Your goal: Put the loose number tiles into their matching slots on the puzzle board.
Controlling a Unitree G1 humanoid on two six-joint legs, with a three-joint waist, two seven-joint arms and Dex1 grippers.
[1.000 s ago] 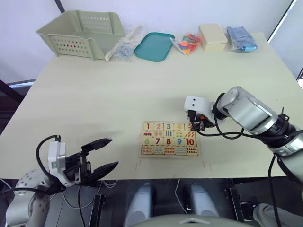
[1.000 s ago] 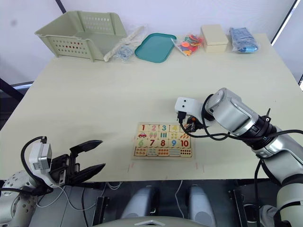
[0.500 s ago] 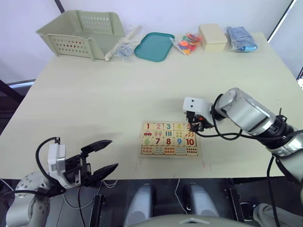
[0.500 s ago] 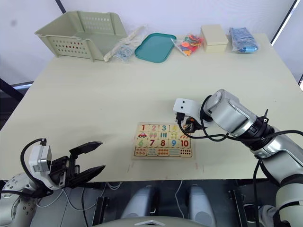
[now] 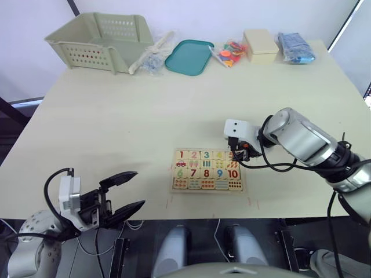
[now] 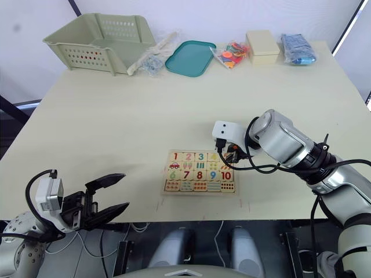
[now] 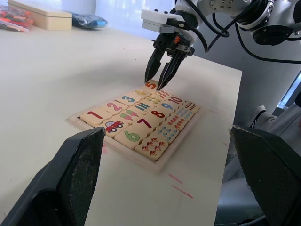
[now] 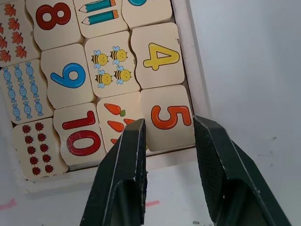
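Five digits, 1 to 5, filling the top row of the puzzle board (image 5: 207,169), lying near the table's six o'clock edge. Tile 5 (image 8: 170,117) seated in the corner slot beside tile 4 (image 8: 159,56), flush with its neighbours as far as can be judged. Right gripper (image 7: 162,75) poised over that corner at about three o'clock of the board, fingers closed on the 5 and still pinching it. Left gripper (image 5: 123,196) parked off the table's near edge at about seven o'clock, fingers spread wide, holding nothing.

Step in hand, by the look of it: letting go of the last tile and clearing away. Best done by lifting straight up, fingers opened first, so neither tip drags the 5 or catches the raised rim; no sideways sweep across the carrot tile (image 8: 118,120) or the 10 (image 8: 79,134). Worth a check afterwards for any corner riding proud.

Along the far edge, from eleven to one o'clock: pale green basket (image 5: 101,39), nothing visible inside; clear bag (image 5: 152,55) of small pieces; teal tray (image 5: 189,57), bare; bag of coloured bits (image 5: 229,52); closed pale box (image 5: 261,45); blue packet (image 5: 295,47).
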